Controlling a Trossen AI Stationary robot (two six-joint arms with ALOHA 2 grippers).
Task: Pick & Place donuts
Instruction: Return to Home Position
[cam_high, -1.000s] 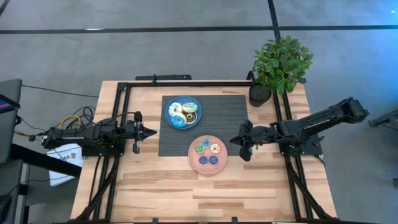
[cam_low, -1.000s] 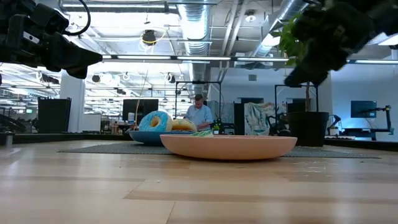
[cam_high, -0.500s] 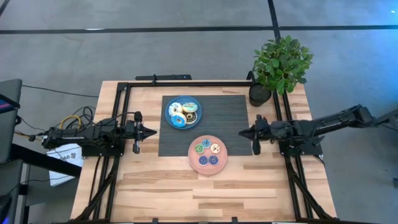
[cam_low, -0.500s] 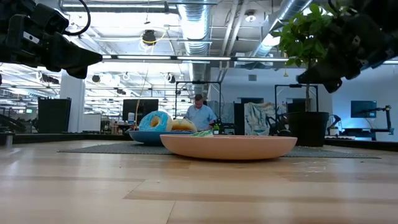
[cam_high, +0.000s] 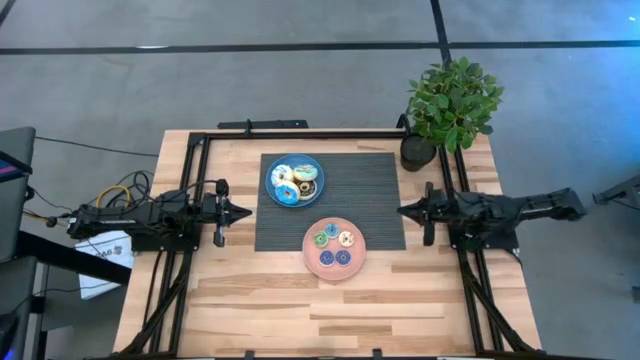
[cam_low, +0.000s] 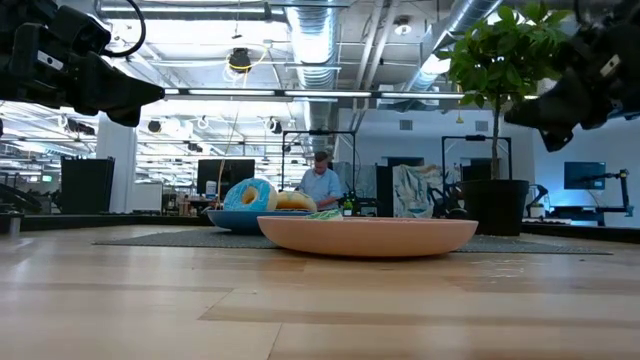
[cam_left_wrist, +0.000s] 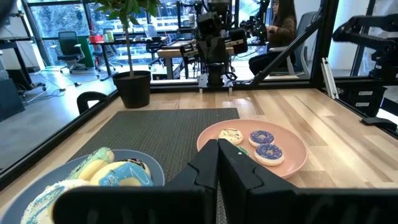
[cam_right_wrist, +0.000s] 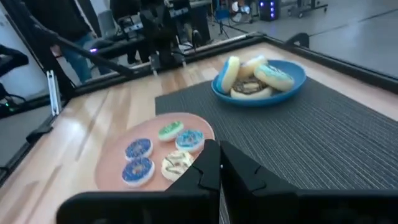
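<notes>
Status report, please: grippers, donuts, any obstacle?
Left gripper shut, just left of the mat; right gripper shut, at its right edge. Large donuts on blue plate, small donuts on pink plate. No obstacle seen.

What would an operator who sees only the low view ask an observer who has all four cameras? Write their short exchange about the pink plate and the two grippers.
Operator: The rim of the pink plate hides what is on it. What does it hold?
Observer: From above, five small donuts lie on the pink plate: one green, one cream, three blue or violet.
Operator: I only see dark shapes at the top corners. Is either gripper carrying anything?
Observer: No. In the wrist views the left gripper and the right gripper are both shut and empty, one at each side edge of the mat.
</notes>
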